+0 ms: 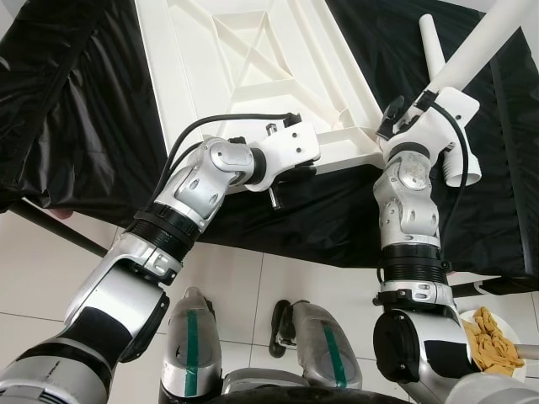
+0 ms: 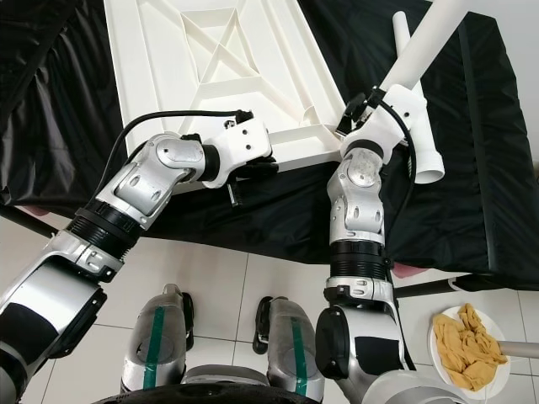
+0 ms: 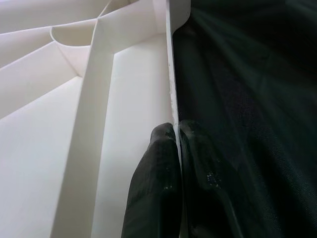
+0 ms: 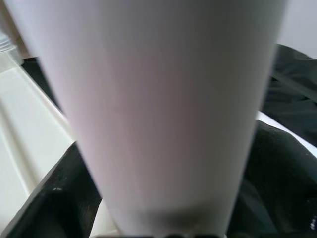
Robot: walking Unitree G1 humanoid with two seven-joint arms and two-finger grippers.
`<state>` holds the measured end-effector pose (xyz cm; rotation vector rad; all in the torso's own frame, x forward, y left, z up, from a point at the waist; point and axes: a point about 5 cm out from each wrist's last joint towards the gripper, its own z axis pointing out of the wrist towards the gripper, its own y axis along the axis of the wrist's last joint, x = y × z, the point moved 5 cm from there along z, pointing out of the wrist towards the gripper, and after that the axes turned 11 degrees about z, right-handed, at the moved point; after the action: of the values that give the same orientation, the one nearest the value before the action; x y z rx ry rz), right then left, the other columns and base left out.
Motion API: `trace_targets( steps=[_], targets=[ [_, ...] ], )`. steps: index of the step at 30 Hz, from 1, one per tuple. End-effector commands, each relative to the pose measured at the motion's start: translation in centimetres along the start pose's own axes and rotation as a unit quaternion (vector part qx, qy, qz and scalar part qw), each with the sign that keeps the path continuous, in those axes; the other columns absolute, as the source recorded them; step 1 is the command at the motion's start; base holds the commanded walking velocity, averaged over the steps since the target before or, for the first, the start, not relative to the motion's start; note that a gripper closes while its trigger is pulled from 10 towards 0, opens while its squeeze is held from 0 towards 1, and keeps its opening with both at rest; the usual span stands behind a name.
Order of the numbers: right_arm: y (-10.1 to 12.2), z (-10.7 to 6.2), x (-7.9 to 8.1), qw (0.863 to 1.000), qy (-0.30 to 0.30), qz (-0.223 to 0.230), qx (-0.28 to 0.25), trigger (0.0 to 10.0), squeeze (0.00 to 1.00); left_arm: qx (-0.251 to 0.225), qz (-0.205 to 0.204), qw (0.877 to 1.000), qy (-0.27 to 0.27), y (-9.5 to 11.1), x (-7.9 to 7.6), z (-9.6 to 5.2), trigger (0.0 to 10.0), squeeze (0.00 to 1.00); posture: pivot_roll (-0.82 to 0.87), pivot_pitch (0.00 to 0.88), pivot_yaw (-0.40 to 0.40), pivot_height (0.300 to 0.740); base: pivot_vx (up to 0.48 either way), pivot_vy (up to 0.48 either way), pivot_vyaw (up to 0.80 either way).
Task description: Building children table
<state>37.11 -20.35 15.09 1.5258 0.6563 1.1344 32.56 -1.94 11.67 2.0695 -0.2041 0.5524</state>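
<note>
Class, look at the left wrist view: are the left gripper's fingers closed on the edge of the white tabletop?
Yes, the left gripper pinches the thin rim of the white tabletop between its black fingers.

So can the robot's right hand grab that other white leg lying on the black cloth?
Probably not right now. The right gripper is already shut on a white leg, so it is full. The spare leg lies close beside it on the black cloth with the held leg crossing over part of it.

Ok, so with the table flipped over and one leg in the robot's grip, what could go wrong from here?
The left end effector pinches only the thin rim of the upturned white plastic tabletop, so it may slip. The right end effector holds a white tubular leg tilted, so it could miss the corner socket or knock the spare white leg.
</note>
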Motion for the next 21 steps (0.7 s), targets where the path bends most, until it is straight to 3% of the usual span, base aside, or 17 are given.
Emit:
trace_targets(
  steps=[1, 4, 5, 6, 10, 11, 21],
  targets=[
    [0.2, 0.1, -0.7, 1.000, 0.000, 0.004, -0.004, 10.0, 1.00, -0.005, 0.004, 1.000, -0.010, 0.4, -0.7, 0.4, 10.0, 0.00, 0.08, 0.023, -0.082, 0.740, 0.000, 0.000, 0.00],
    [0.4, 0.2, -1.0, 1.000, 0.008, 0.008, -0.005, 10.0, 1.00, -0.006, 0.005, 1.000, -0.010, 0.4, -0.7, 0.4, 10.0, 0.00, 0.08, 0.022, -0.083, 0.740, 0.000, 0.000, 0.00],
    [0.4, 0.3, -0.9, 1.000, 0.024, 0.007, -0.002, 10.0, 0.84, -0.006, 0.005, 1.000, -0.011, 0.4, -0.7, 0.5, 10.0, 0.00, 0.08, 0.020, -0.083, 0.740, 0.000, 0.000, 0.00],
    [0.3, 0.4, -0.8, 0.999, 0.049, 0.012, 0.006, 10.0, 0.00, -0.006, 0.005, 1.000, -0.011, 0.4, -0.8, 0.5, 10.0, 0.00, 0.08, 0.019, -0.082, 0.740, 0.000, 0.000, 0.00],
    [-0.3, 0.4, -0.5, 0.994, 0.107, 0.004, 0.024, 10.0, 0.00, -0.006, 0.005, 1.000, -0.012, 0.4, -0.9, 0.5, 10.0, 0.00, 0.07, 0.018, -0.079, 0.740, 0.000, 0.000, 0.00],
    [-0.9, 0.4, -0.7, 0.990, 0.131, -0.030, 0.028, 10.0, 0.00, -0.006, 0.005, 1.000, -0.014, 0.4, -0.9, 0.6, 10.0, 0.00, 0.07, 0.017, -0.079, 0.740, 0.000, 0.000, 0.00],
    [-1.8, 0.0, -0.3, 0.962, 0.265, -0.032, 0.062, 10.0, 0.00, -0.006, 0.005, 1.000, -0.014, 0.4, -1.0, 0.5, 10.0, 0.00, 0.08, 0.011, -0.080, 0.740, 0.000, 0.000, 0.00]
  ],
)
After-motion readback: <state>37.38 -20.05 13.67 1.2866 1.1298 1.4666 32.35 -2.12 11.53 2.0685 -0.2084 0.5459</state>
